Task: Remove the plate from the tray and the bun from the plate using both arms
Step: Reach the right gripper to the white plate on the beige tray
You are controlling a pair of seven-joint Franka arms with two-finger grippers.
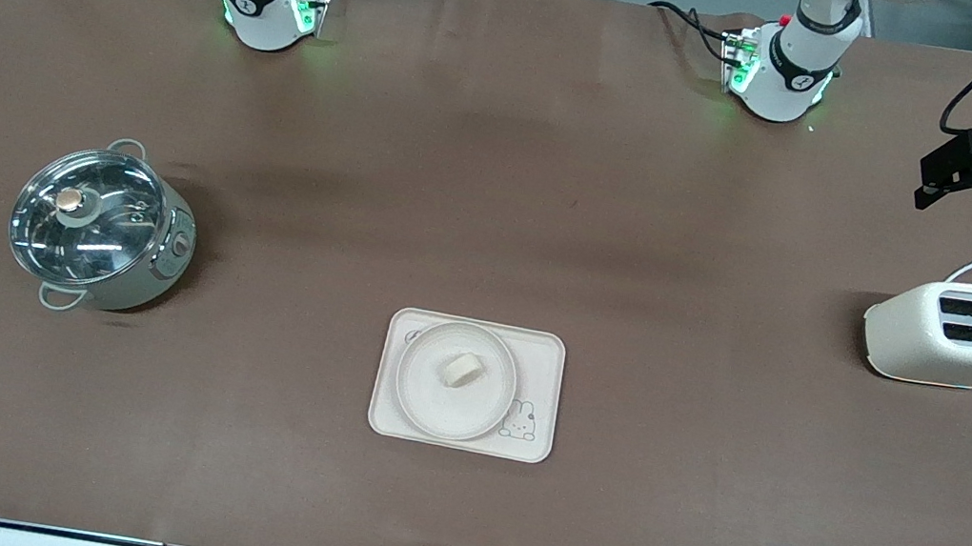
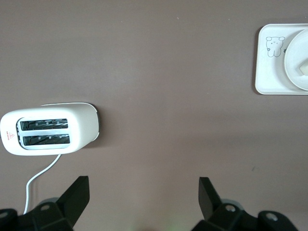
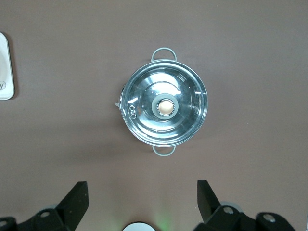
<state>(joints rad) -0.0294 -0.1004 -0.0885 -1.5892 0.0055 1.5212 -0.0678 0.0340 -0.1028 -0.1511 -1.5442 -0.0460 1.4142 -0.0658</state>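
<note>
Two grippers hang spread wide and empty, the right gripper (image 3: pixel 138 202) high over the lidded pot (image 1: pixel 100 227) and the left gripper (image 2: pixel 144 202) high over the toaster (image 1: pixel 968 335), while between them the bun (image 1: pixel 463 370) lies on the plate (image 1: pixel 428 399) in the tray (image 1: pixel 545 359), roughly midway from both, so neither arm looks clearly closer.

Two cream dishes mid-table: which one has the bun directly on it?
The round plate. The bun lies at its centre; the rectangular tray with the rabbit drawing only carries the plate.
</note>
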